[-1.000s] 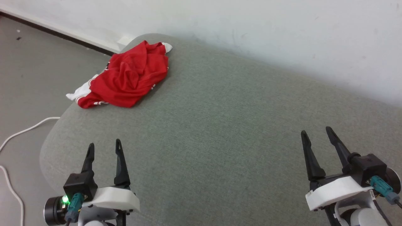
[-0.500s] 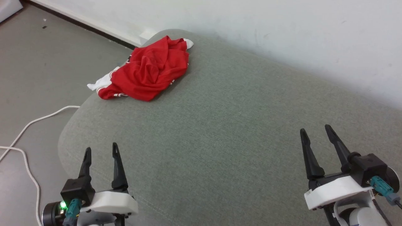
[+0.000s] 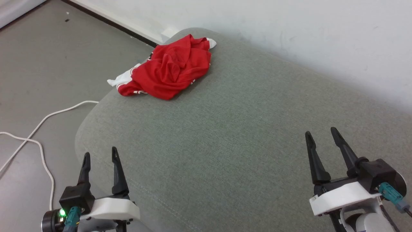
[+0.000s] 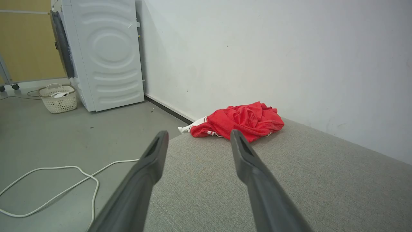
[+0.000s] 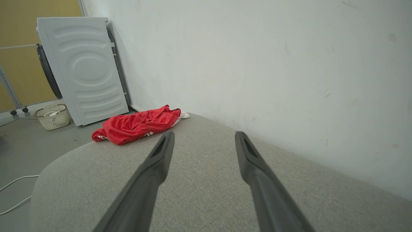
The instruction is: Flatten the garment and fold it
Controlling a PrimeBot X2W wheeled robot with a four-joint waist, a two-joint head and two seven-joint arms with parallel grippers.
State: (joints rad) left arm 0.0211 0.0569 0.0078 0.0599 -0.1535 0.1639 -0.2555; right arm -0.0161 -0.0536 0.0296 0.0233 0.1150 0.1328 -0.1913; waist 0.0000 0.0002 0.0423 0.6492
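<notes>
Garment (image 3: 170, 72) lies in a crumpled red heap at the far left end of the grey upholstered bench (image 3: 225, 129), close to the wall, with a white sleeve reaching past the edge. Left hand (image 3: 99, 152) and right hand (image 3: 320, 130) sit at the near side, well apart from it, each spread wide and holding nothing. A white cable (image 3: 42, 119) trails across the floor beside the bench.

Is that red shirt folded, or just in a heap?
In a heap: the garment lies bunched and wrinkled, a white sleeve sticking out sideways.
</notes>
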